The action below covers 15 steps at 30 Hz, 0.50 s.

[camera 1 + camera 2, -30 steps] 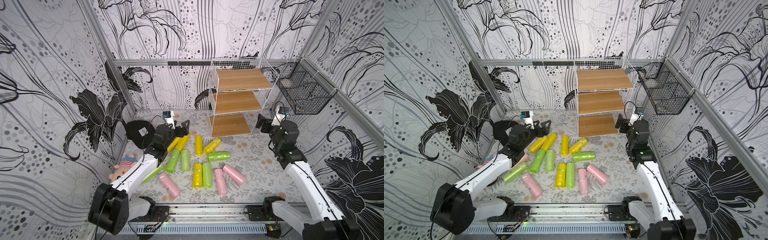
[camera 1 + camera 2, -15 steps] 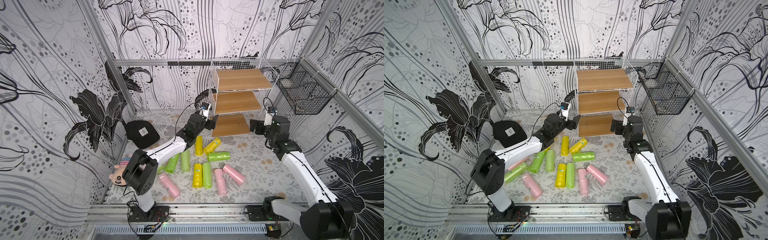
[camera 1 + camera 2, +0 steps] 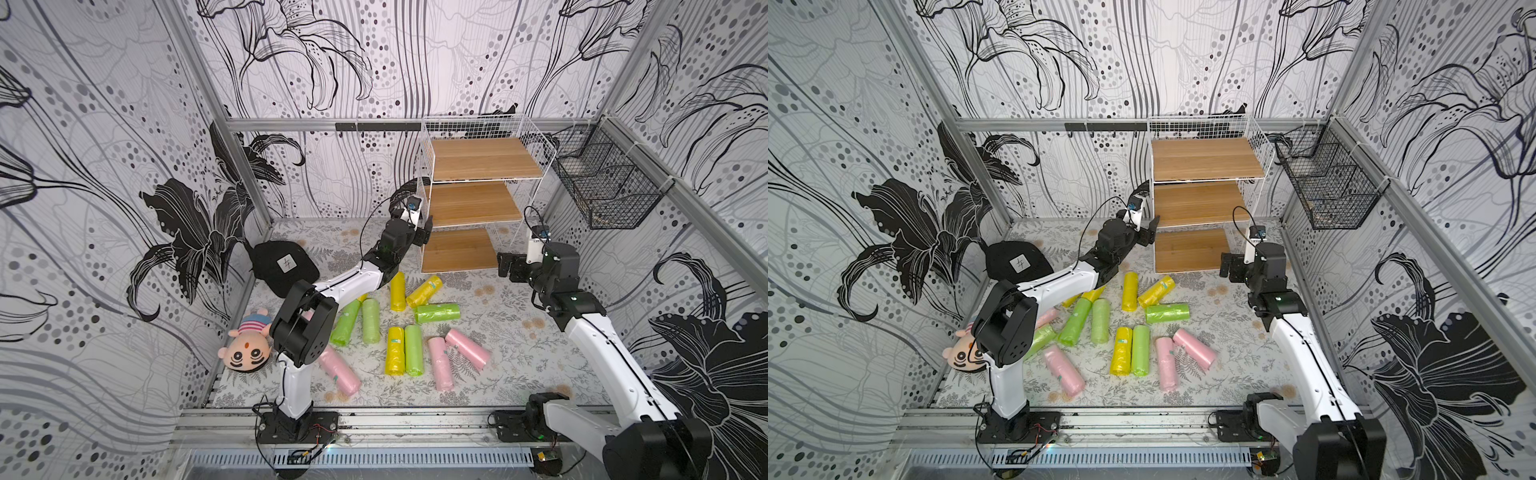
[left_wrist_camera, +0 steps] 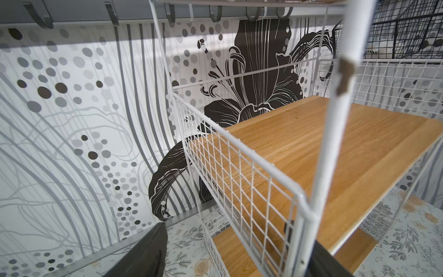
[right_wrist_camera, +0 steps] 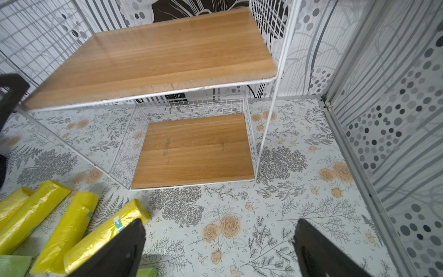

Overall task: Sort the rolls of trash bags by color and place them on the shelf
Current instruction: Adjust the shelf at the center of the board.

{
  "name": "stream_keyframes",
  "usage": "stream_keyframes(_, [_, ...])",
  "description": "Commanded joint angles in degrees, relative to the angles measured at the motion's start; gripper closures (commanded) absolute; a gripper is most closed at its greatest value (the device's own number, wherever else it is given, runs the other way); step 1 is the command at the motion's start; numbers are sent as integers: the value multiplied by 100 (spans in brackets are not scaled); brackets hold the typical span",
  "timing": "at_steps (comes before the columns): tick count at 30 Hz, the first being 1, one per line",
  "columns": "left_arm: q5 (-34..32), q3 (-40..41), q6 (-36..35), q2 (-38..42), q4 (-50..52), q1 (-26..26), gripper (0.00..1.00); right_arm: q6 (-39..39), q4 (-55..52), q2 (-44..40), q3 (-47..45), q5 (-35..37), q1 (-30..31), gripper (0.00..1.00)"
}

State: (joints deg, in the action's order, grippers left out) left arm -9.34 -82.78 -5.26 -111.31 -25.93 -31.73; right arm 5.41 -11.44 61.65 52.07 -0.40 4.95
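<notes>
The white wire shelf [image 3: 484, 162] [image 3: 1204, 160] stands at the back, its three wooden boards bare. Yellow [image 3: 397, 291], green [image 3: 437, 313] and pink [image 3: 467, 349] rolls of trash bags lie scattered on the floral floor in front of it. My left gripper [image 3: 424, 232] [image 3: 1148, 232] is open at the shelf's left front corner, at the middle board. In the left wrist view the gripper [image 4: 225, 230] straddles the side grid and corner post [image 4: 335, 144]. My right gripper [image 3: 509, 266] [image 5: 219, 239] hangs open over bare floor by the bottom board [image 5: 191, 148], beside yellow rolls [image 5: 72, 230].
A plush doll [image 3: 245, 349] and a black cap [image 3: 282, 266] lie at the left wall. A black wire basket [image 3: 602, 187] hangs on the right wall. The metal base rail [image 3: 395, 419] runs along the front.
My left arm has swung from the rolls at the left up to the shelf's left front corner, its jaws narrowing a little. The right gripper has sunk slightly toward the shelf's foot.
</notes>
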Motion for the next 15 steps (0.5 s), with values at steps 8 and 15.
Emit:
stream_keyframes(8, [-138,-234,-160,-85,-316,388,20,210,-190,195,-172,-383,-26,0])
stream_keyframes(15, [112,-144,130,112,-56,454,19,396,-342,356,-191,-643,-20,1])
